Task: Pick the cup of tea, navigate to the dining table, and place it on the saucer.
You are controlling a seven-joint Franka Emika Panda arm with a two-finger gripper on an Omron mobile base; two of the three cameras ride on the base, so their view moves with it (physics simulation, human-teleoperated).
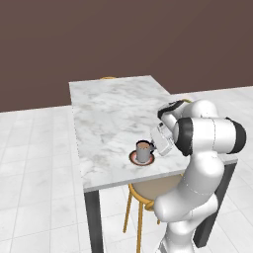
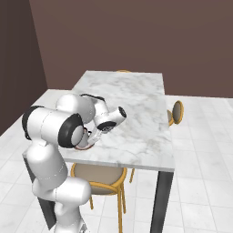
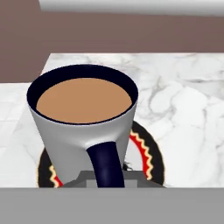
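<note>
We see the cup of tea (image 1: 144, 150) standing upright on the saucer (image 1: 133, 158), near the front edge of the counter (image 1: 113, 118). The cup is a small grey cylinder, smooth and matte, widening slightly toward a dark inner rim, and it is filled with flat brown liquid. Its handle (image 3: 106, 165) is a dark, glossy curved bar. The saucer is a round reddish-brown disc with a darker rim from the base cameras; the counter is a rectangular slab of white marble with soft grey veins, on dark straight legs.

The arm rises beside the counter's front corner, its elbow bent high and the forearm folded back toward the cup, so the hand lies roughly level and points across the marble. The gripper (image 1: 154, 146) sits at the cup's side, its fingers drawn in narrow on the handle.

From the hand camera we make out what the base cameras cannot: the saucer's dark band with a red and yellow zigzag ring. In the right base view the robot's own arm covers part of the cup, leaving just a sliver of the saucer (image 2: 83, 147). Both base views show a round tan stool (image 1: 150, 188) with gold legs tucked under the counter.
</note>
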